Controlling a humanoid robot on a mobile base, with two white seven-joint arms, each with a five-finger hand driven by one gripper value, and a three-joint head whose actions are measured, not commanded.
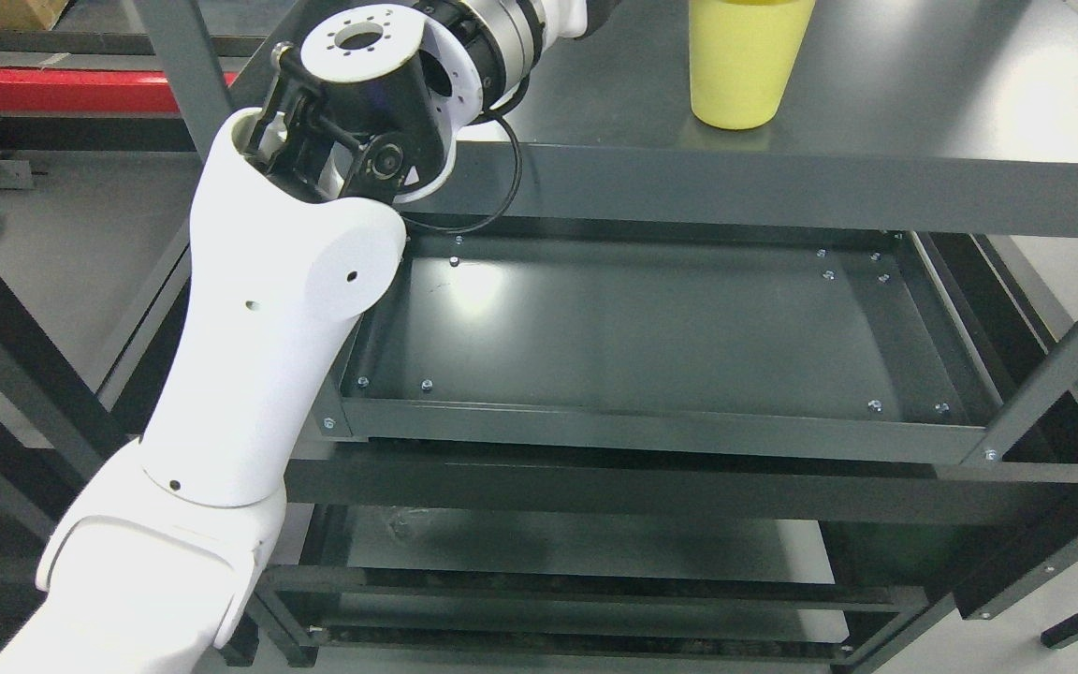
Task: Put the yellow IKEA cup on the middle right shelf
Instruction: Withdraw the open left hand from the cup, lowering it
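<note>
The yellow cup point(743, 61) stands upright on the dark grey upper shelf point(923, 131) at the top of the head view, its rim cut off by the picture's edge. My left arm point(268, 309) rises from the lower left, bends at the black and white elbow joint point(380, 103) and runs off the top edge left of the cup. Its hand is out of the picture. Below lies the tray-like shelf point(651, 328) with raised edges and nothing on it.
Grey upright posts point(1054, 374) frame the rack at right and at left point(183, 75). Lower shelves point(595, 552) show underneath. A black cable point(511, 178) loops from the elbow over the upper shelf's front edge.
</note>
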